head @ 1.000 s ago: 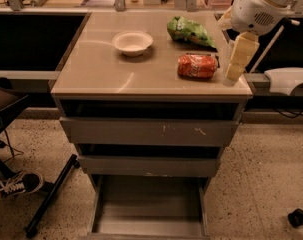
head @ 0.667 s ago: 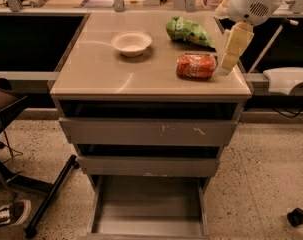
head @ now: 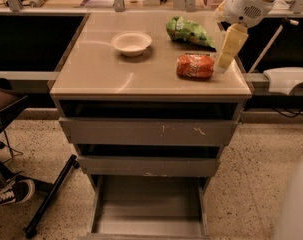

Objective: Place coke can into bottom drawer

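Cabinet of three grey metal drawers, front view: the small red-orange metal coke can lies on its side on the beige tabletop near the right front corner, and the cream-coloured robot gripper hangs just to its right, tip close to the can's end; it is spread wide open. Behind the can sits a crinkled green chip bag and, further left, a shallow white bowl – the lowest grey drawer stands pulled out below, its plain floor bare
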Action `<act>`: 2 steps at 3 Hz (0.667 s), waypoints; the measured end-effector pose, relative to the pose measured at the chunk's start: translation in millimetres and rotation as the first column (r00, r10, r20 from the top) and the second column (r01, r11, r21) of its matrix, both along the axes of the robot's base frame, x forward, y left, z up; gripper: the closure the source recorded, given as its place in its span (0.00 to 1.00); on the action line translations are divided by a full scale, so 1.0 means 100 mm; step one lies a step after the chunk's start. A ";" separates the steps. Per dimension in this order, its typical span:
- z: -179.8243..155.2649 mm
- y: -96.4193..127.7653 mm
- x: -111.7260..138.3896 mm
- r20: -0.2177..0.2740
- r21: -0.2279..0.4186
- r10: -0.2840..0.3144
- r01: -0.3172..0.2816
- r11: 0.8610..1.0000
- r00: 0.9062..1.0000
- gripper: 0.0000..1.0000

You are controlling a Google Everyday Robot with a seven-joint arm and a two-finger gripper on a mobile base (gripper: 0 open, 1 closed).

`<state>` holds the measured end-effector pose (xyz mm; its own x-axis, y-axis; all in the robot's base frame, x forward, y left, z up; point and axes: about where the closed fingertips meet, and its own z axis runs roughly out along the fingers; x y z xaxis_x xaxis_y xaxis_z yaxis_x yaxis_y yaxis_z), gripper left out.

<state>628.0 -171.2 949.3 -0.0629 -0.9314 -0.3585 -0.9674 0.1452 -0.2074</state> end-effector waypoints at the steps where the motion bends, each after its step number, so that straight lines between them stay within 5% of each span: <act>1: -0.37 -0.04 0.48 -0.034 0.046 0.002 0.000 0.999 0.999 0.00; 2: -0.74 -0.08 0.85 -0.052 0.117 -0.011 0.017 0.993 0.999 0.00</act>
<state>713.2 -179.2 875.0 -0.0970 -0.8818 -0.4616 -0.9741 0.1793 -0.1379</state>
